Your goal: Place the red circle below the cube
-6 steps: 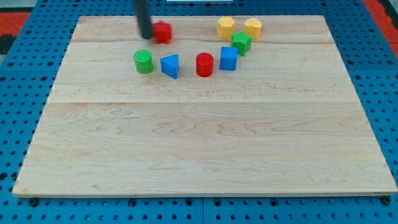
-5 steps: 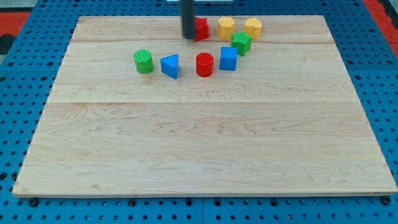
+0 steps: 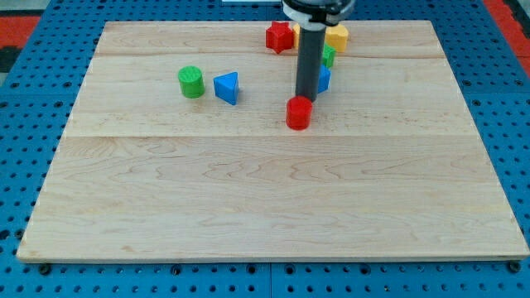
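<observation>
Tip point(image 3: 305, 98) touching far side of red circle point(image 3: 299, 113), just near blue cube point(image 3: 321, 79); no fingers on rod; pushing toward the view's bottom right, quickly.

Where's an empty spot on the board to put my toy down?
The whole wooden board toward the view's bottom, below the red cylinder, is bare. The view's top is crowded: my tip stands in front of the red star, yellow block and blue cube.

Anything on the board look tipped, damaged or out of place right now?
Nothing stands out. The red circle sits upright just below my tip, under the blue cube, which the rod partly hides. The green cylinder, blue triangle and red star all rest flat on the board.
</observation>
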You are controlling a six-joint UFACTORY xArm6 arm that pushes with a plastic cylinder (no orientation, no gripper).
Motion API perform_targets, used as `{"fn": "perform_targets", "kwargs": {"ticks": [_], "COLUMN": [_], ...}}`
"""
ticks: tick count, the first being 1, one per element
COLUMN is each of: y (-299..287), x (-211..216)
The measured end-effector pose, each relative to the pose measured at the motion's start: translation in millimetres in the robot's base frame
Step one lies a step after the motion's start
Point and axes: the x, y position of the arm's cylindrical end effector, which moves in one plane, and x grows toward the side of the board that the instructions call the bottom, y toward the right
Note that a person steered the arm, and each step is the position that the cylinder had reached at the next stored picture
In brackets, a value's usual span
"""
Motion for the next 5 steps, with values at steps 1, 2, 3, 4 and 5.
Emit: {"fn": "perform_targets", "kwargs": {"ticks": [1,2,3,4,5], "y": [35.0,-40.6,-8.7,5.4,43.0], "x": [51.2,71.0,2.0,30.9,12.4]}}
